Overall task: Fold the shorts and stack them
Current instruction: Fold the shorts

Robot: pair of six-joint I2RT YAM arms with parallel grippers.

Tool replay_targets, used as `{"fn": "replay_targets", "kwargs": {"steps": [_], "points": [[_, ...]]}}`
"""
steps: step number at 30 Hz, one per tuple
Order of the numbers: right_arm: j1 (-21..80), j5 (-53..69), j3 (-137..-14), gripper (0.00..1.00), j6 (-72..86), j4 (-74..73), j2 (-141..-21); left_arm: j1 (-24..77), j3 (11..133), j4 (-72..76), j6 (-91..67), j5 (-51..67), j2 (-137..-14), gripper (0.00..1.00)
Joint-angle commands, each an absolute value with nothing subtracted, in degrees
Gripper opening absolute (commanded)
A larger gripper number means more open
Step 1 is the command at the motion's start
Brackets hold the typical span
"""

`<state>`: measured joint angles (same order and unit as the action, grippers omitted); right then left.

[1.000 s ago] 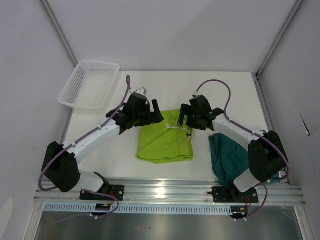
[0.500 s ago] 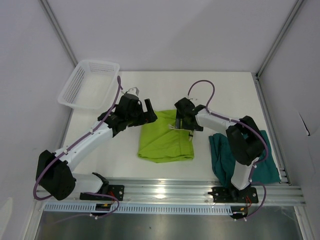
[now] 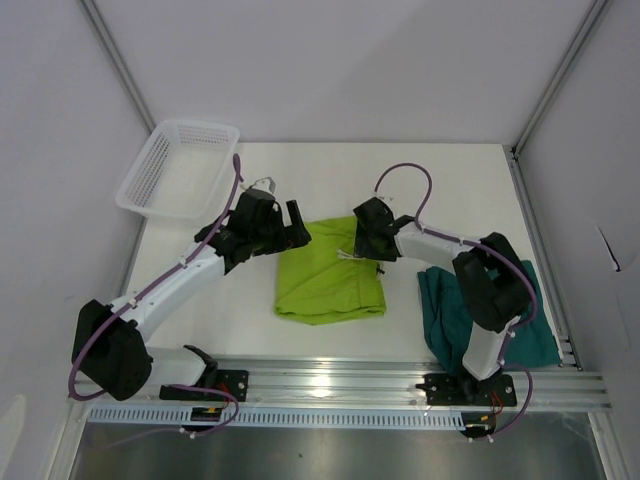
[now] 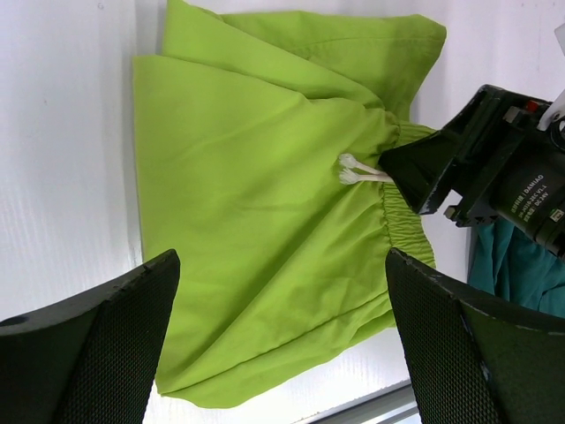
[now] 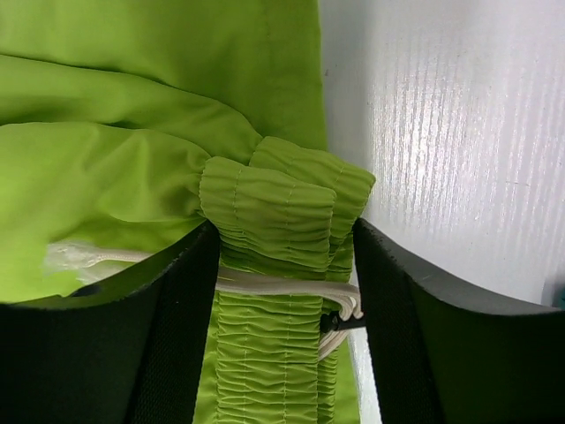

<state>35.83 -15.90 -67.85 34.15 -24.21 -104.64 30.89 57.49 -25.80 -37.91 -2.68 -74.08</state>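
Right pincer [image 5: 282,265] is closing on the gathered elastic waistband of the bright lime yellow-green fabric shorts [image 3: 325,280]. Both black fingers [image 5: 177,336] close in on the bunched ruffles from either side, and the pale white drawstring [image 5: 274,284] runs across between them. The wrist view shows nothing else in that gap, just cloth and cord.

Left pincer [image 4: 281,265] is spread wide, holding nothing. It hovers at the far left corner of the same lime pair, with the flat leg panel in its gap. Its tips do not touch the cloth.

From above, the lime pair lies roughly flat in the middle of the white table [image 3: 450,190], waistband to the right and legs to the left, with an arm at each far corner.

The dark teal green fabric shorts [image 3: 440,305] sit in a rumpled heap to the right, near the front edge. They lie just beside the lime pair, and the right arm's elbow and base cover part of them.

The white plastic mesh basket [image 3: 195,125] stands at the far left corner, well apart from both pairs. The aluminium rail [image 3: 340,375] carrying the arm bases runs along the near edge.
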Motion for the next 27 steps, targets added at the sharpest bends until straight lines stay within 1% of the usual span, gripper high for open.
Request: {"fn": "replay_targets", "kwargs": {"steps": [1, 4, 8, 9, 12, 15, 19, 20, 22, 23, 24, 26, 27], "points": [[34.81, -11.35, -65.31, 0.62, 32.17, -18.46, -101.34, 29.97, 57.22, -24.35, -36.12, -1.5, -74.09, 0.98], [33.75, -6.69, -63.29, 0.59, 29.19, -13.73, -99.41, 29.62, 57.22, -24.08, -35.6, -1.06, -74.35, 0.98], [33.14, -1.86, -62.14, 0.58, 23.49, -9.85, -96.51, 27.78, 58.18, -24.43, -35.16, 0.52, -76.02, 0.99], [33.13, 1.63, -62.23, 0.6, 21.99, -8.97, -96.42, 27.34, 58.36, -24.35, -35.07, 1.75, -76.37, 0.99], [33.22, 7.09, -65.9, 0.62, 15.84, -10.88, -98.69, 26.46, 58.1, -24.17, -34.89, 2.29, -76.99, 0.98], [34.18, 10.62, -72.84, 0.65, 10.05, -14.48, -102.72, 25.93, 56.96, -23.91, -34.72, 1.23, -77.34, 0.98], [34.8, 14.24, -80.14, 0.67, 6.15, -17.05, -105.82, 24.26, 55.64, -22.94, -34.63, 2.37, -77.87, 0.98], [34.89, 13.46, -80.94, 0.74, 6.15, -17.66, -105.99, 24.08, 55.55, -23.03, -34.63, 2.46, -77.96, 0.98], [34.46, 11.26, -81.47, 0.81, 7.2, -18.46, -105.13, 23.38, 55.72, -23.11, -34.45, 2.37, -77.78, 0.99], [34.28, 10.64, -81.3, 0.9, 7.56, -18.28, -104.42, 23.2, 56.07, -23.38, -34.45, 2.37, -77.78, 0.98], [34.1, 8.89, -81.12, 0.95, 9.65, -18.72, -103.02, 22.59, 56.6, -23.47, -34.45, 2.11, -77.87, 0.98], [33.14, 6.25, -81.04, 0.99, 11.85, -20.12, -101.61, 21.98, 58.09, -25.13, -34.28, 1.15, -78.66, 0.99], [32.87, 5.11, -80.77, 1.0, 14.13, -22.48, -100.82, 21.28, 58.97, -25.66, -33.84, 0.36, -79.97, 0.99]]}}
